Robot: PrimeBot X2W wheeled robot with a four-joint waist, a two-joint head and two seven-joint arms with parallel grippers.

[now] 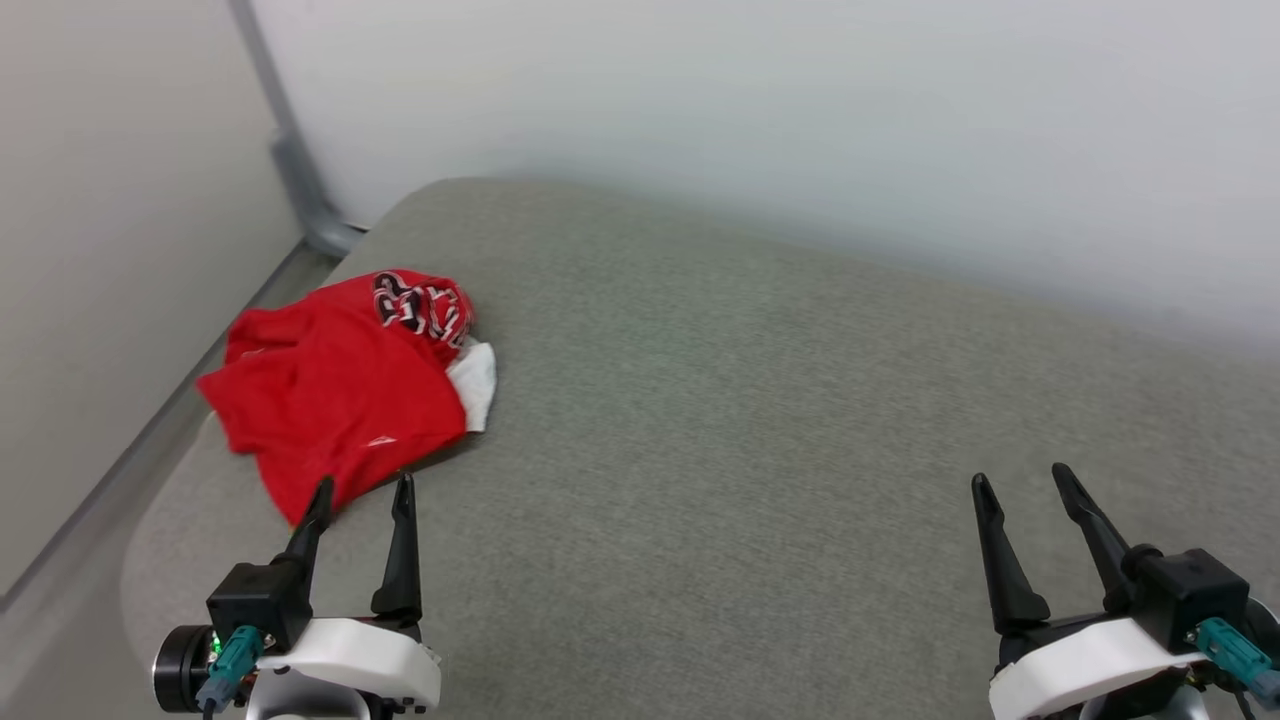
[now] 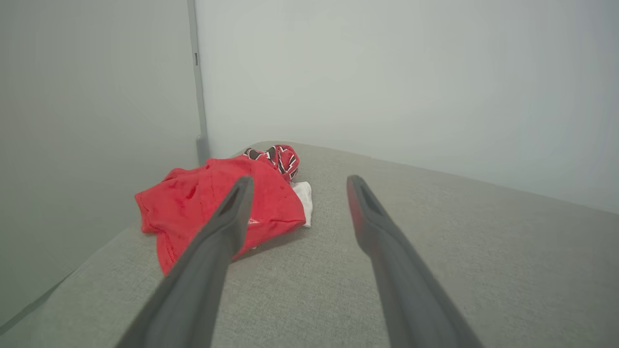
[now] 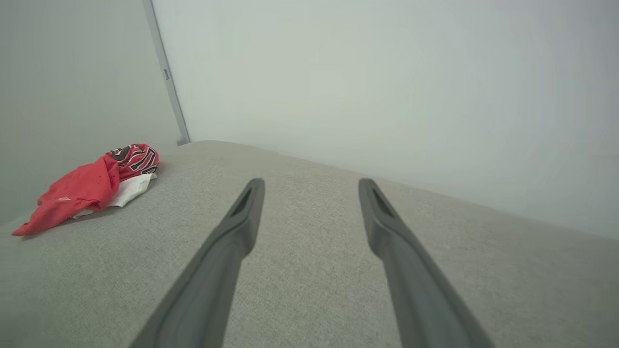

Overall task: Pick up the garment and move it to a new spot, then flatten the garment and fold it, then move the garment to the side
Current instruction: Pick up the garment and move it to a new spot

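The garment [image 1: 340, 385] is a red jersey lying in a crumpled heap near the left edge of the grey surface, with black-and-white lettering bunched at its far end and a white sleeve poking out on its right. It also appears in the left wrist view as the garment [image 2: 193, 203] and far left in the right wrist view as the garment [image 3: 82, 186]. My left gripper [image 1: 362, 492] is open just short of the heap's near edge, holding nothing. Far to the right, my right gripper [image 1: 1022, 482] is open over bare surface, away from the garment.
The grey fabric-covered surface [image 1: 750, 420] has a rounded far-left corner. Pale walls stand close behind and to the left, with a grey corner post [image 1: 290, 150]. A drop runs along the surface's left edge [image 1: 150, 500].
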